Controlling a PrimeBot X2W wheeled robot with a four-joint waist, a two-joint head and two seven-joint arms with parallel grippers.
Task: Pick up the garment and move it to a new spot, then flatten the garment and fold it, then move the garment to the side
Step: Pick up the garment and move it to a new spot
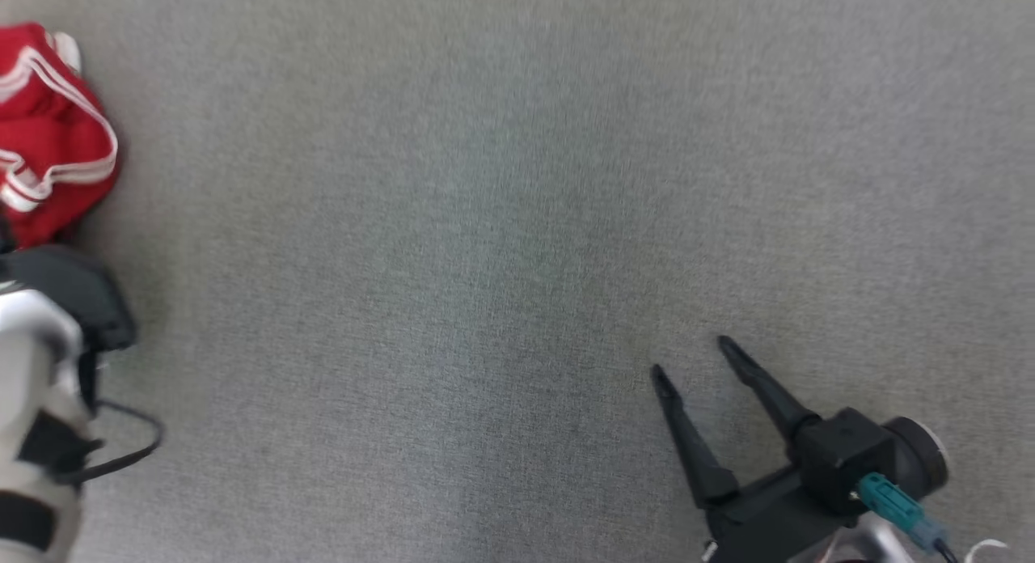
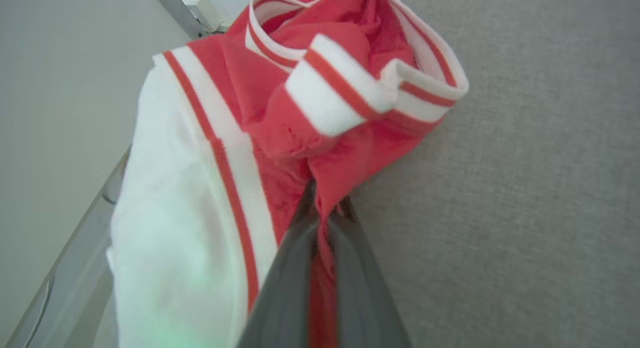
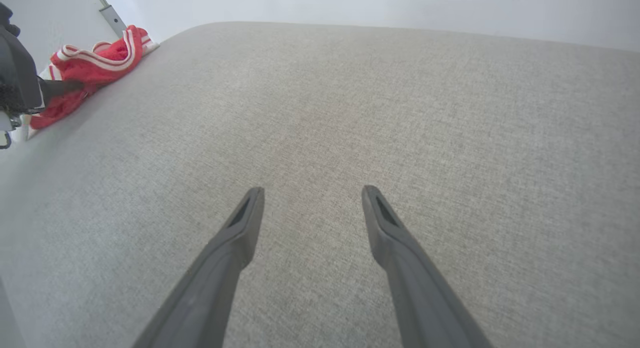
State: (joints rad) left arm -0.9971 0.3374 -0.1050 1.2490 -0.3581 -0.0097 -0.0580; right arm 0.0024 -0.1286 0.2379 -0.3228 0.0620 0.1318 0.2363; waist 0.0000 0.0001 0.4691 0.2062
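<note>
Left gripper (image 2: 325, 204) pinching red-white garment (image 2: 235, 83), right gripper (image 3: 312, 193) spread

Nothing readable is showing in any view. The red, white-striped garment (image 2: 345, 58) is bearing no legible lettering, label, brand mark or number on the folds that are facing the cameras.
</note>
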